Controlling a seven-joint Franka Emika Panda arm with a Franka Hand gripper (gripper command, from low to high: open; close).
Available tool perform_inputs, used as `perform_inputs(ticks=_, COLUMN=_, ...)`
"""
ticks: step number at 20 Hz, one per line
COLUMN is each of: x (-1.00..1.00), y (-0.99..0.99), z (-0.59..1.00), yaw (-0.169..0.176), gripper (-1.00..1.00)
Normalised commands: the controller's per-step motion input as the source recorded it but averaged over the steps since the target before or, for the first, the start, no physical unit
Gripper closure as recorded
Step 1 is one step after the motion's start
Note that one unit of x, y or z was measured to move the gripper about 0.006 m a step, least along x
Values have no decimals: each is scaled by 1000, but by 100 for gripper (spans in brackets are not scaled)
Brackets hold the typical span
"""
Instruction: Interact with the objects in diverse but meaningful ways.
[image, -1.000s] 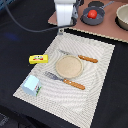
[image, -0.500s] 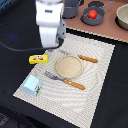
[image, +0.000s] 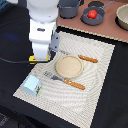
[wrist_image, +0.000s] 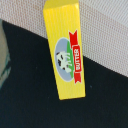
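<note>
You can see only one of the gripper's jaws, arm body covers most of the yellow packet (image: 33, 60), bowl (image: 123, 16) cut off at exterior view's right, packet's small print blurred.

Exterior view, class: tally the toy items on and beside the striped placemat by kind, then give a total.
Plates: 1, tan plate
Orange-handled cutlery: 2, fork, knife
Milk cartons: 1, light-blue carton
Butter packets: 1, yellow packet
Total: 5
</note>
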Motion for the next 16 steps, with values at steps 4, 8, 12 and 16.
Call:
perform_inputs(ticks=4, x=-475, y=0, z=-272, yaw=0, gripper=-100)
perform_inputs(ticks=8, x=-439, y=0, z=-271, yaw=0, gripper=-100)
perform_inputs(ticks=12, x=-476, y=0, z=-328, yaw=0, gripper=-100)
perform_inputs(ticks=16, x=-516, y=0, z=-361, yaw=0, gripper=-100)
